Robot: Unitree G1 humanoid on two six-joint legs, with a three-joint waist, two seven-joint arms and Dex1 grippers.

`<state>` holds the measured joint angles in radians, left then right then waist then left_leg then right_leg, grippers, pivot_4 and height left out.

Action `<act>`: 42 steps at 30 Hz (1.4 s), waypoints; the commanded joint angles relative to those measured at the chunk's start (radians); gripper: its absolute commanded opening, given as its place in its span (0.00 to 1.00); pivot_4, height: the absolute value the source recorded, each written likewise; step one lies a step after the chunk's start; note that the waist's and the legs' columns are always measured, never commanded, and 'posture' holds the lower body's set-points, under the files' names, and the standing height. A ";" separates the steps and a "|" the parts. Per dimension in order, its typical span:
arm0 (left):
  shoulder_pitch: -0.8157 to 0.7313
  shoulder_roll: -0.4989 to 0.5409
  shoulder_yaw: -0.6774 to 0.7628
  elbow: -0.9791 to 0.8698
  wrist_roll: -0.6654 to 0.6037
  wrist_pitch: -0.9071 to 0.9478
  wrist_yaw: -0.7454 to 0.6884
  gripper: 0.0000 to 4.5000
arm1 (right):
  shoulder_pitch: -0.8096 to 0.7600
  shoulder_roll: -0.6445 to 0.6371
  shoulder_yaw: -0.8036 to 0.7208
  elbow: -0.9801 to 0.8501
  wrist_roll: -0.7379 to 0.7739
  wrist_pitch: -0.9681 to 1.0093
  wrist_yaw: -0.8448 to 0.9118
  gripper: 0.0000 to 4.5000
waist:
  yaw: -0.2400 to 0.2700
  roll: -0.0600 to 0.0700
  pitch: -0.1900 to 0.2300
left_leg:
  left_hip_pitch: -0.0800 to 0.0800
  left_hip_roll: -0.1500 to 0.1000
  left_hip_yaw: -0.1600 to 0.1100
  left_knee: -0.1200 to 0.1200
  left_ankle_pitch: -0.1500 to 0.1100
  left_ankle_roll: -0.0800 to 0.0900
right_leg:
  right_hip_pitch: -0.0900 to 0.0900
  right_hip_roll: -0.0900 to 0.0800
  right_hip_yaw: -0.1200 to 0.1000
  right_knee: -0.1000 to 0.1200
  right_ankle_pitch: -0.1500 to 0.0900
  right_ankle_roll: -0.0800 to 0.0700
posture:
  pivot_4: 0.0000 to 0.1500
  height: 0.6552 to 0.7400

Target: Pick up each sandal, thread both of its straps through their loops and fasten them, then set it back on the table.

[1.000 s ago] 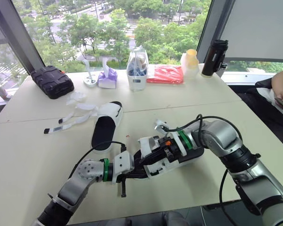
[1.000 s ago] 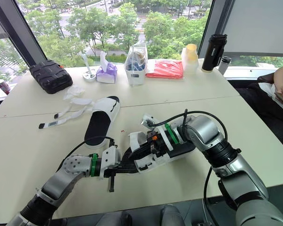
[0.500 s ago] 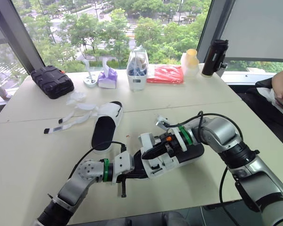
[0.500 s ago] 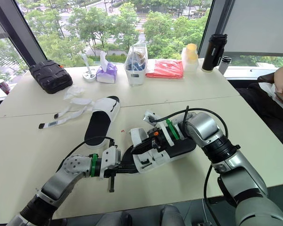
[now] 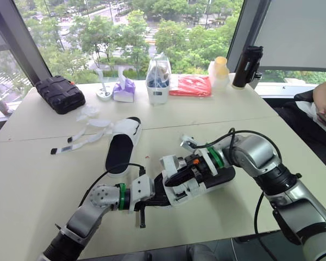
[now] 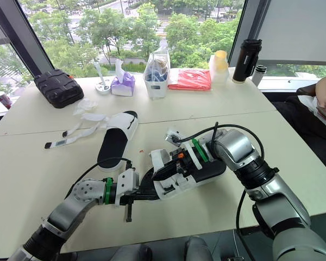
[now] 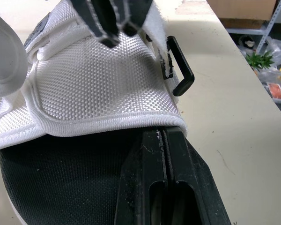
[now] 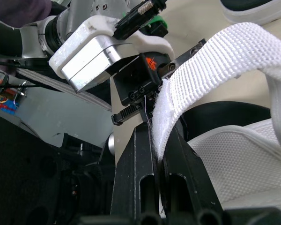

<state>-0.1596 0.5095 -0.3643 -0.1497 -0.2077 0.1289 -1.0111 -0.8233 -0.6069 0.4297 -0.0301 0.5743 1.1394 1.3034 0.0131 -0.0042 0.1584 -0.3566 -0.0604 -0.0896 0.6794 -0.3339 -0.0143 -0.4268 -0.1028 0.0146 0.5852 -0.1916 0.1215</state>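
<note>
Sandal (image 5: 220, 176), at the table's (image 5: 38, 179) near middle, is clamped at its sole (image 7: 61, 187) by the closed left gripper (image 5: 158, 199); the right gripper (image 5: 176, 179) pinches a strap (image 8: 210, 65). Likely light, with floppy webbing: hold near the strap's tip.

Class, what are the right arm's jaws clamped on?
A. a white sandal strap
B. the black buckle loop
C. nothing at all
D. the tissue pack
A: the right wrist view shows the right jaws shut on the white strap, which rises from between them toward the sandal.
</note>
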 commanded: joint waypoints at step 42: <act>0.026 -0.005 -0.044 0.062 0.055 0.030 0.019 0.00 | -0.027 0.006 0.097 0.066 -0.142 -0.157 0.120 0.01 | 0.002 0.000 0.000 | 0.000 -0.001 0.000 0.000 0.000 0.000 | 0.001 0.000 0.000 0.000 0.000 0.000 | 1.00 1.00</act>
<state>-0.1569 0.4994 -0.3662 -0.1455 -0.2076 0.1260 -1.0019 -0.8595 -0.5901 0.5333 0.0870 0.4111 0.9611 1.4116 0.0147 -0.0042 0.1583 -0.3564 -0.0609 -0.0901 0.6795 -0.3339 -0.0143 -0.4262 -0.1031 0.0146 0.5848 -0.1916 0.1214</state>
